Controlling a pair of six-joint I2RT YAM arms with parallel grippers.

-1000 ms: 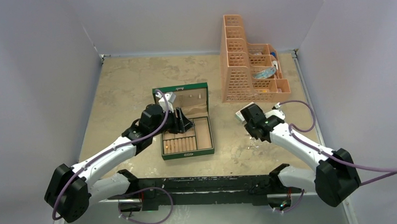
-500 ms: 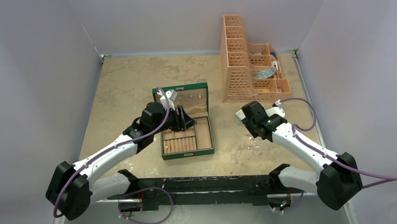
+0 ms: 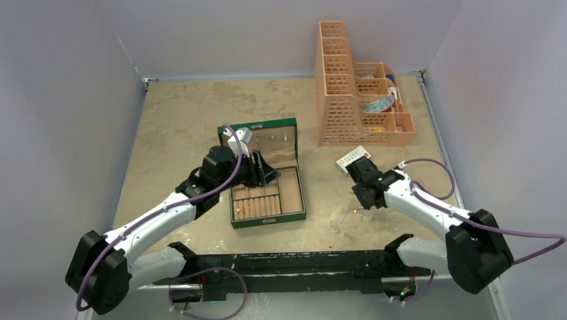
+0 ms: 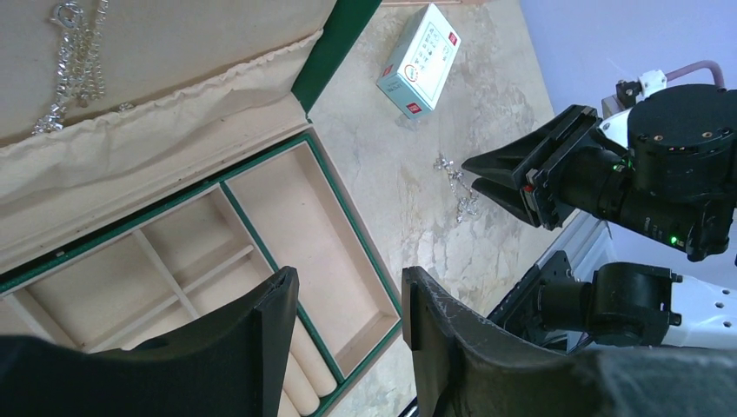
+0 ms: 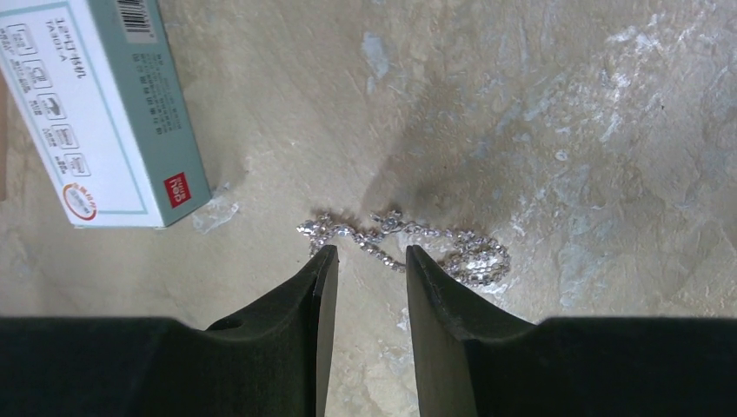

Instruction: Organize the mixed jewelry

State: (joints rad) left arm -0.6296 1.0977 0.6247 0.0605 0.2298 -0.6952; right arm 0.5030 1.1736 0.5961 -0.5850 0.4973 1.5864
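A silvery chain (image 5: 434,233) lies on the table, also small in the left wrist view (image 4: 456,187). My right gripper (image 5: 369,252) is open and low over the table. Its fingertips stand just short of the chain, one on each side of its middle part, and it holds nothing. In the top view the right gripper (image 3: 364,193) sits right of the open green box (image 3: 268,221). My left gripper (image 4: 348,282) is open and empty above the box's tray (image 4: 304,217). Another silvery chain (image 4: 74,52) hangs in the box lid. No rings show clearly.
A small white card box with red print (image 5: 96,113) lies just left of and beyond the chain, also in the top view (image 3: 354,157). An orange stepped organizer (image 3: 356,93) with items stands at the back right. Grey walls close in the table.
My right gripper has swung toward the near side and down to the chain, uncovering the white card box. My left gripper has shifted slightly above the green box.
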